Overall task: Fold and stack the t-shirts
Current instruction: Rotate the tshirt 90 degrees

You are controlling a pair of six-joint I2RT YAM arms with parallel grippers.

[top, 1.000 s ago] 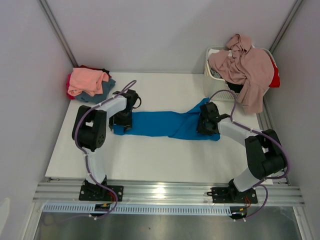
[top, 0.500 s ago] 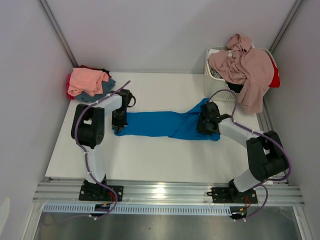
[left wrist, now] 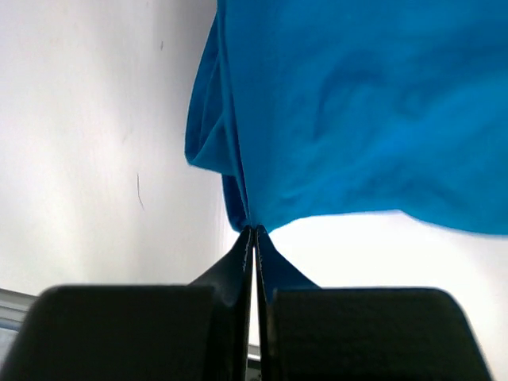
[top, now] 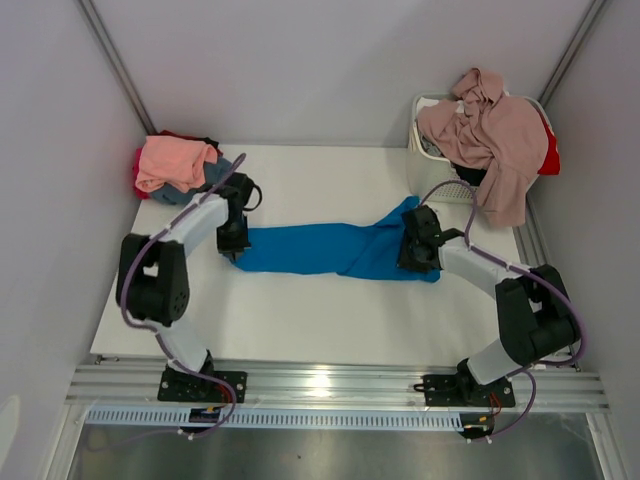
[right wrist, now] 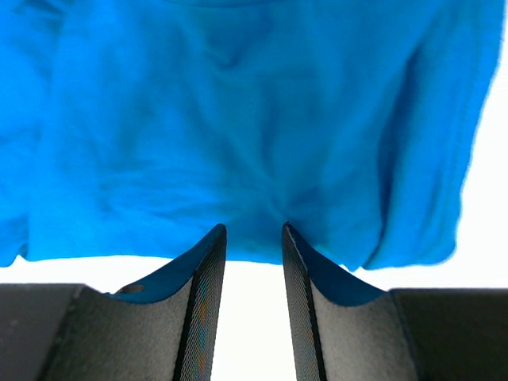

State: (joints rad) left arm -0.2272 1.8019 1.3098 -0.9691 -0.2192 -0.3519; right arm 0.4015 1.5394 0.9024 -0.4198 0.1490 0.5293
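A bright blue t-shirt [top: 320, 248] lies stretched sideways across the white table. My left gripper [top: 232, 247] is at its left end; in the left wrist view that gripper [left wrist: 255, 229] is shut, pinching a corner of the blue cloth [left wrist: 357, 119]. At the shirt's right end sits my right gripper [top: 416, 255]. Its jaws [right wrist: 254, 228] stand apart with bare table between them, the tips touching the edge of the blue cloth [right wrist: 238, 119]. A salmon pink t-shirt [top: 175, 160] tops a pile at the back left, over slate blue-grey [top: 207, 178] and red [top: 137, 172] ones.
A white slatted basket [top: 422, 150] stands at the back right, draped with a dusty mauve-pink shirt [top: 497, 135]; red cloth [top: 549, 148] and black cloth [top: 470, 176] show beneath it. Grey walls close in on both sides.
My left gripper has shut on the blue shirt's left end, and that arm's elbow has swung out to the left. The right arm has barely moved.
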